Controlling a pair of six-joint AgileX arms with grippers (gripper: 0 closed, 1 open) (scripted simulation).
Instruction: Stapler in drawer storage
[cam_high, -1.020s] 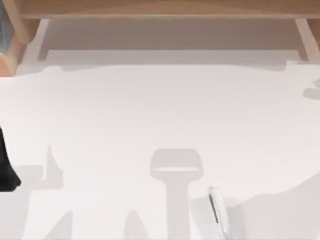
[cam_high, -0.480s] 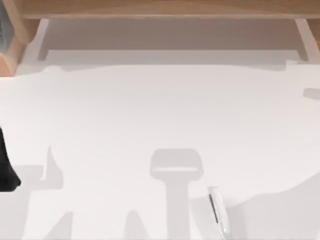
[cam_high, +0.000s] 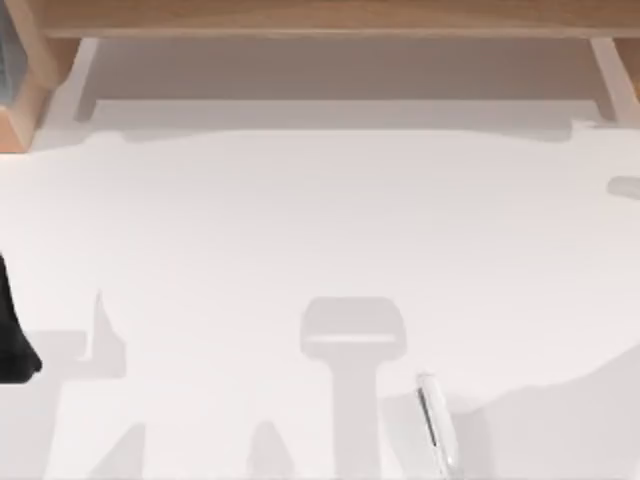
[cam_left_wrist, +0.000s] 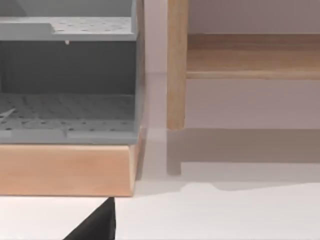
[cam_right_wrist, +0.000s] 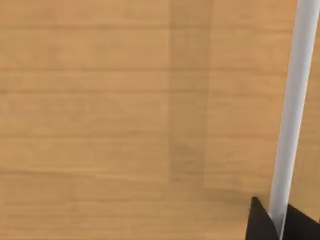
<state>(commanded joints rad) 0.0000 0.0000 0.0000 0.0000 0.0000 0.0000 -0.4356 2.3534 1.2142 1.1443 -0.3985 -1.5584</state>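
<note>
Mostly cut off: my left claw (cam_high: 12, 335) is a dark shape at the counter's (cam_high: 300, 220) left edge, grip state unreadable. Right claw (cam_right_wrist: 272, 222) faces a wooden panel (cam_right_wrist: 125, 100), dark tips either side of a white bar (cam_right_wrist: 292, 110); clamped or not, I cannot tell. Stapler (cam_high: 437, 425) lies near the counter's front edge, right of centre, with open room around it.

A white table (cam_high: 320, 230) seen from above. A slim whitish-grey stapler (cam_high: 436, 424) with a dark line along one side lies near the bottom edge, right of centre, pointing lengthwise up the view. A light wooden frame (cam_high: 320, 18) runs along the top edge. A black part of the left arm (cam_high: 12, 335) sits at the left edge.
</note>
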